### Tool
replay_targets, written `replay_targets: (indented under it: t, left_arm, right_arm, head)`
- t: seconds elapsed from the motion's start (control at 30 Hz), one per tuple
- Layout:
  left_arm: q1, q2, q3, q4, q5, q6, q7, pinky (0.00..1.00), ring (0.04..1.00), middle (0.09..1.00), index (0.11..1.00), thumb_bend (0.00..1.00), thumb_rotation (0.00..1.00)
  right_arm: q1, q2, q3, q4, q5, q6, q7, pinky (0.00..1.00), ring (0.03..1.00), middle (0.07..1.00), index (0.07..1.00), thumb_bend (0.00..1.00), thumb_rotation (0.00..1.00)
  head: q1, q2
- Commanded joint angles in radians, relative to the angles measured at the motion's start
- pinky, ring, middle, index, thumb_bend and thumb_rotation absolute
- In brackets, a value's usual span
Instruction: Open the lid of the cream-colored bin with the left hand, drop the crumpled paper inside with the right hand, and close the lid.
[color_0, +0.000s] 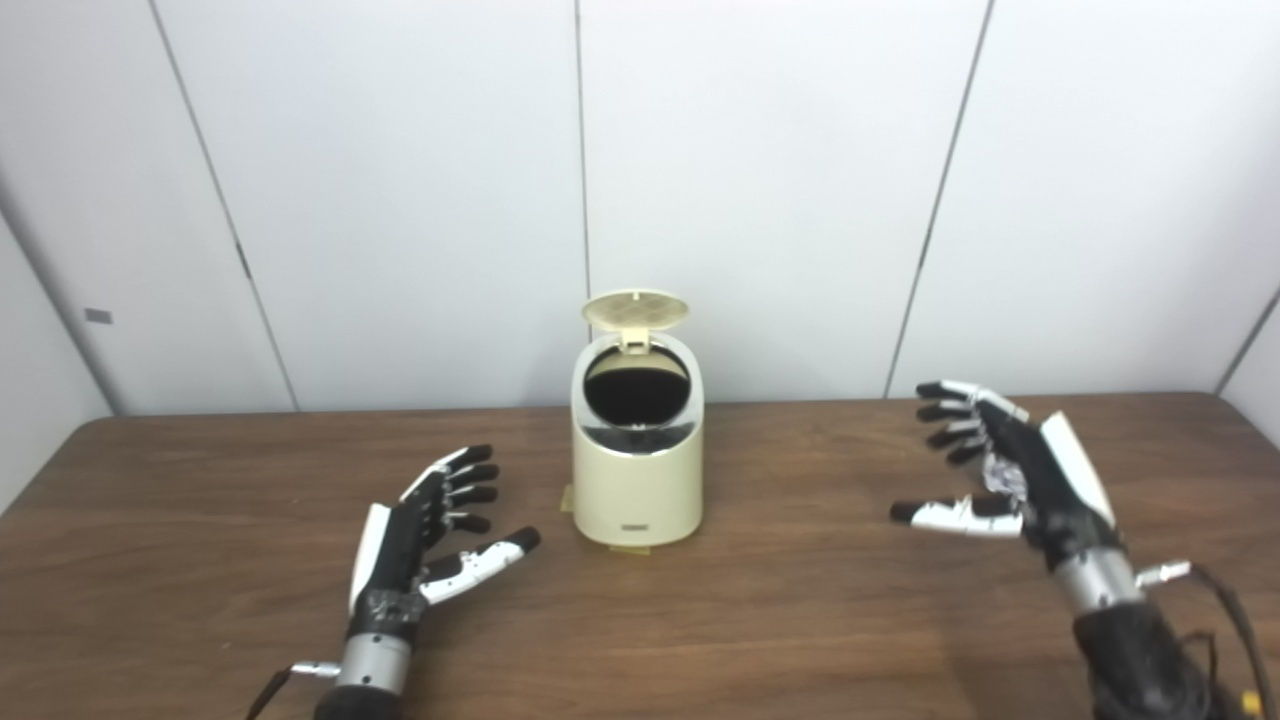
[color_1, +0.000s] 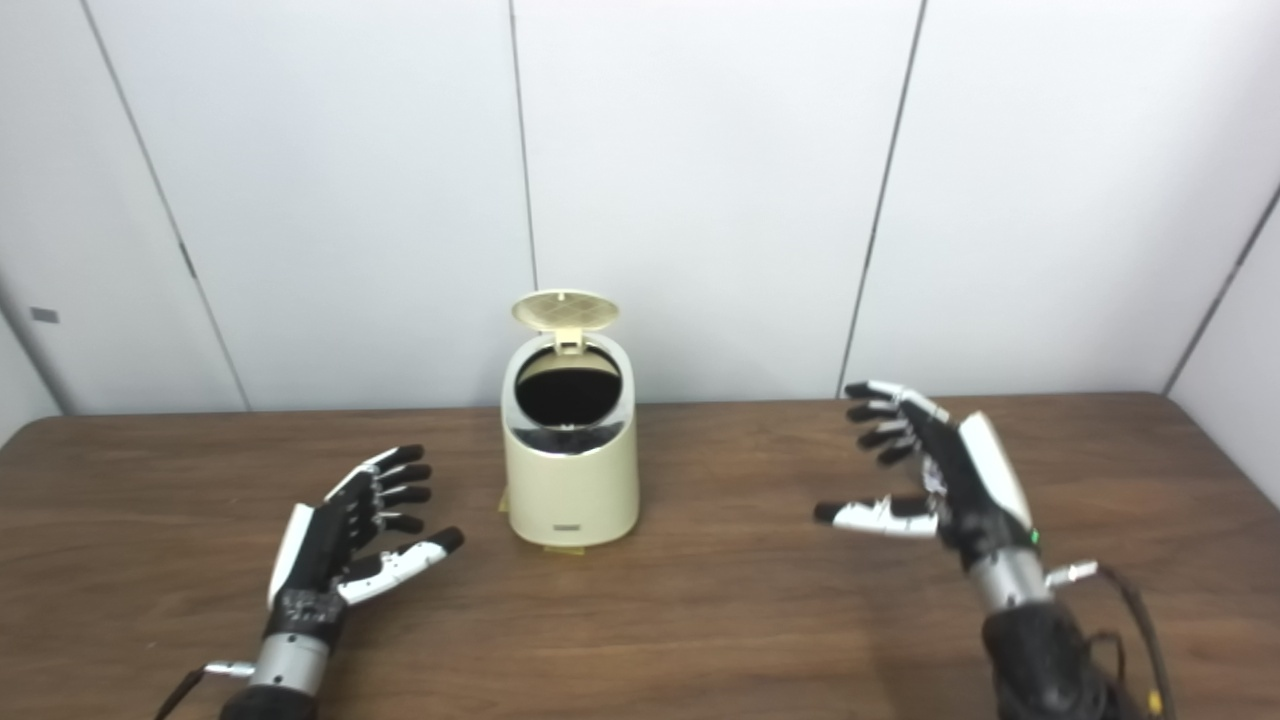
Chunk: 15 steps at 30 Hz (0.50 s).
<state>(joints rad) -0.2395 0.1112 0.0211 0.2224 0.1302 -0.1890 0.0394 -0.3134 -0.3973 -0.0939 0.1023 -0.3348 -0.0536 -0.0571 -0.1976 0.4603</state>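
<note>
The left hand (color_0: 425, 535) hovered over the table (color_0: 800, 620) with fingers spread, holding nothing, just left of the bin (color_0: 637, 470). The right hand (color_0: 1010, 470) held a small crumpled paper ball against its palm, well apart on the bin's right. The cream bin stood mid-table near the far edge, its lid (color_0: 635, 310) tipped up and back, the dark opening exposed. No other paper showed anywhere.
</note>
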Motion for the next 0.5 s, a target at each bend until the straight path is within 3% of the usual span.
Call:
replay_targets:
  t: [0.0,0.17,0.3,0.47]
  left_arm:
    - [-0.01,0.019,0.003,0.032,-0.002,-0.049,0.003,0.6,0.723,0.772,0.826,0.83,0.15]
    - [-0.014,0.041,0.005,0.057,-0.017,-0.074,-0.013,0.61,0.717,0.77,0.823,0.81,0.13]
    - [-0.017,0.053,0.008,0.069,-0.04,-0.084,-0.03,0.63,0.738,0.787,0.829,0.79,0.12]
    - [-0.02,0.066,0.006,0.085,-0.039,-0.102,-0.033,0.62,0.73,0.784,0.826,0.77,0.1]
  right_arm:
    - [-0.046,-0.042,-0.006,-0.017,-0.03,-0.03,-0.021,0.58,0.655,0.679,0.713,0.81,0.0]
    - [-0.08,-0.138,0.01,-0.111,-0.137,0.141,0.058,0.66,0.725,0.722,0.73,0.87,0.06]
    - [-0.107,-0.209,0.04,-0.099,-0.215,0.187,0.098,0.75,0.794,0.781,0.754,0.92,0.09]
    - [-0.136,-0.25,0.069,-0.072,-0.285,0.3,0.148,0.65,0.798,0.806,0.783,0.89,0.06]
  head:
    - [-0.003,0.0]
    - [-0.07,-0.01]
    - [-0.093,-0.01]
    - [-0.113,-0.01]
